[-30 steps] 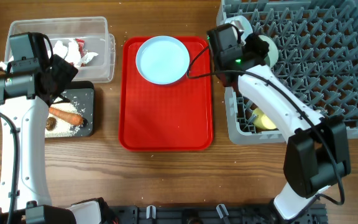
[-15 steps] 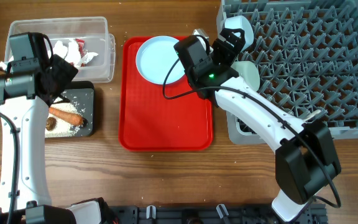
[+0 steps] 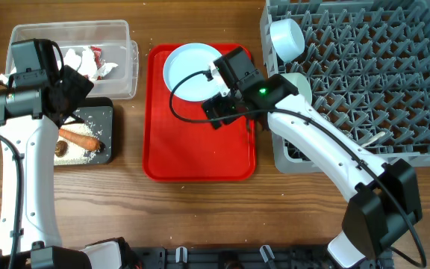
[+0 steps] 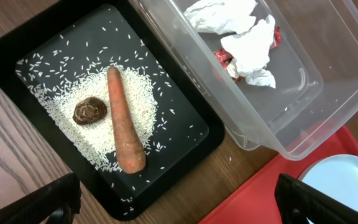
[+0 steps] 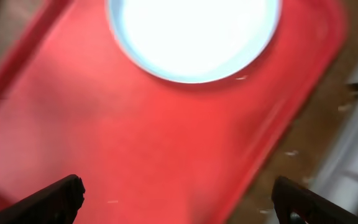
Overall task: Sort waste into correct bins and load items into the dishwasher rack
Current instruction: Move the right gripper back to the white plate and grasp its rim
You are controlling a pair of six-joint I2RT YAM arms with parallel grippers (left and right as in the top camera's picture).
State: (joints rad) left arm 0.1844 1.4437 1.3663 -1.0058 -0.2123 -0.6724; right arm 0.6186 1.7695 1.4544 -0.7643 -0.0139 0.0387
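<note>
A round pale-blue plate lies at the far end of the flat red tray. My right gripper hangs open just in front of the plate, with nothing between its fingers. From the right wrist I see the plate ahead of the open gripper. A small pale-blue bowl and a mint-green bowl sit in the grey dishwasher rack. My left gripper is open above the black tray, which holds the carrot, a brown lump and rice.
The clear tub at the back left holds crumpled white and red paper scraps. The black tray sits right in front of it. A strip of bare wood separates these bins from the red tray. My right arm crosses the rack's near left corner.
My right gripper opened, left the mint-green bowl at the rack's left side and swung left over the red tray. The left arm has not moved.
</note>
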